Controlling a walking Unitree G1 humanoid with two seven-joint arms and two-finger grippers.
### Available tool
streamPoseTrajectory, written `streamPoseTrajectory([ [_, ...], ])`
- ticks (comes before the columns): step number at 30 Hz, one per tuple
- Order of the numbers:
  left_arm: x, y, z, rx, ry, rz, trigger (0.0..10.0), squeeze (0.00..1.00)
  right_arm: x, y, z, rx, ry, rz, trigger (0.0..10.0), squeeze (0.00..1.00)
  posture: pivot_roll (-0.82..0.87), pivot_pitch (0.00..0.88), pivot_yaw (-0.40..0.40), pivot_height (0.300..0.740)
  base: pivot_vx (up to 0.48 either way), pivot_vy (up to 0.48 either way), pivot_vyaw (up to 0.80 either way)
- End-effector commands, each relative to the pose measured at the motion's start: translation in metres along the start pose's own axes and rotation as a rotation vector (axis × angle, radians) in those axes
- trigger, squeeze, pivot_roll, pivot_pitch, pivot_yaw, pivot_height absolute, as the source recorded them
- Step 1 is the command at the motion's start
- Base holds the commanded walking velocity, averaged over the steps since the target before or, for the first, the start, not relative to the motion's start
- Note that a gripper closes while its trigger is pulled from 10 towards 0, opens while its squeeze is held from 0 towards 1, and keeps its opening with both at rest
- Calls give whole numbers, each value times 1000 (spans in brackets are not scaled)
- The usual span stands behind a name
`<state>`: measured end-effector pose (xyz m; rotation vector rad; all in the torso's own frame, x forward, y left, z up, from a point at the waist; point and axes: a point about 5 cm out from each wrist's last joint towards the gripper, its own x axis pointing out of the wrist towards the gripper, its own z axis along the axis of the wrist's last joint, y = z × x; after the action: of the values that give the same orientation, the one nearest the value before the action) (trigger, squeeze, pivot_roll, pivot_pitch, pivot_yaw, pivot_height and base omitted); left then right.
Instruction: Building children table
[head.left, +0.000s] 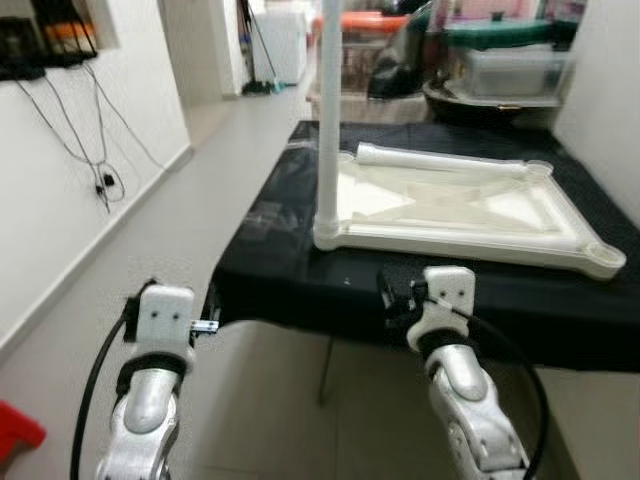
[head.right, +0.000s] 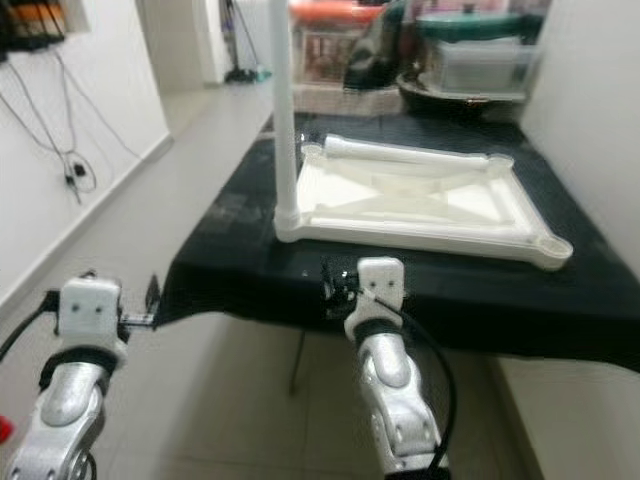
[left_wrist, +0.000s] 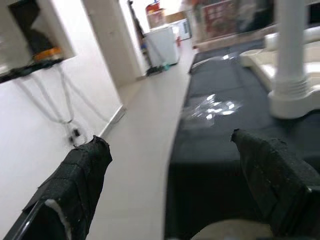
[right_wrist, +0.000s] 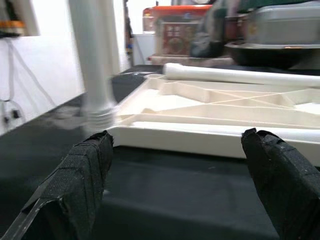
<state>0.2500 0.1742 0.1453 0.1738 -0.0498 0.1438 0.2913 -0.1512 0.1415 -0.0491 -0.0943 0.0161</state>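
two pairs of black fingers, both spread wide, nothing between them. right gripper (right_wrist: 175, 185) sits low centre of the head view (head.left: 400, 292), just at the near edge of the black cloth-covered table (head.left: 300, 270); its fingers (right_wrist: 80, 180) frame the white plastic table top lying upside down (right_wrist: 210, 107), ribs facing up. left gripper (left_wrist: 170, 190) is lower left of the head view, off the table's near left corner, over pale tiled floor (head.left: 150, 260), aimed along the table's left edge; its fingers (left_wrist: 75, 175) are equally apart.

one white round leg (head.left: 329, 110) stands upright in the near left corner socket of the upturned top, upper centre of frame, so the top is flipped to expose sockets for pushing legs in from above. a second white tube leg (head.left: 440, 160) lies flat across the far edge of the top, not yet fitted, probably parked there to stop it rolling off. near right corner socket (head.left: 606, 259) looks empty.

judgement: roughly one leg of four done. both grippers are near but touching nothing; open stance reads as ready to grab, likely the loose leg or the top's near rim. reach to the far leg is long across the cloth.

clutter of grey plastic storage boxes (head.left: 510, 65) behind, upper right; cables hang on the white wall (head.left: 90, 140), upper left.
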Motion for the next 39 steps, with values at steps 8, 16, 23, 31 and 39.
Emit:
streamPoseTrajectory([
  [8, 1, -3, 0, 2, 0, -15, 10000, 0, 1, -5, -1, -2, 2, -26, 10000, 0, 98, 14, 3, 740, 348, 0, 0],
  [16, 0, -7, 1, 0, -6, -34, 10000, 0, 0, -4, -3, 0, 5, -29, 10000, 0, 97, 16, 3, 740, 346, 0, 0],
  [23, 0, -10, -1, -17, 5, -41, 10000, 0, 1, -6, -3, -4, 6, -32, 10000, 0, 98, 19, 1, 740, 217, 0, 0],
  [31, -2, -17, -4, -100, 57, -75, 10000, 0, 4, -10, -2, -11, 2, -59, 10000, 0, 101, 27, 0, 740, 0, 0, 0],
  [39, -15, -56, 9, -178, 5, -382, 10000, 0, 15, -26, -1, 31, 29, -21, 10000, 0, 95, 40, 5, 740, 0, 0, 0],
])
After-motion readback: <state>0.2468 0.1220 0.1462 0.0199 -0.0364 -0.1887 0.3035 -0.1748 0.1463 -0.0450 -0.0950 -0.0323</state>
